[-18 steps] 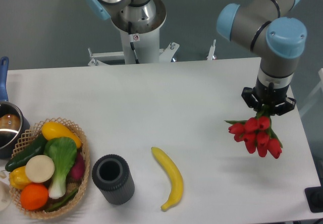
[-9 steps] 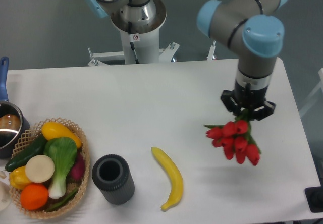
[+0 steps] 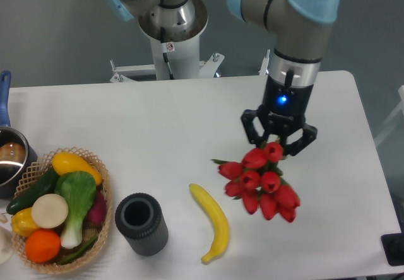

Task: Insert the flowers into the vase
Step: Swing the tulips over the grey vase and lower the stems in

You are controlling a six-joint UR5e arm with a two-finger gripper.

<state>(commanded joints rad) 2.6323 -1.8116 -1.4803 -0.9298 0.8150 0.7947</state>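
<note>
Nearest the camera, the vase (image 3: 141, 223) stands upright on the table (image 3: 158, 122), mouth open, between the basket (image 3: 38, 229) of produce and the banana (image 3: 213, 222); none of these 3 has shifted. Farther back, the flowers (image 3: 262, 180) hang above the table just right of the banana, having travelled left from near the right edge over the last second, and they look higher off the surface, though height is hard to judge from this view. The gripper (image 3: 278, 142) has come left with them, its 2 fingers (image 3: 251, 127) closed on the stems, buds pointing down toward the camera. The pot (image 3: 7, 154) sits at the left edge.
</note>
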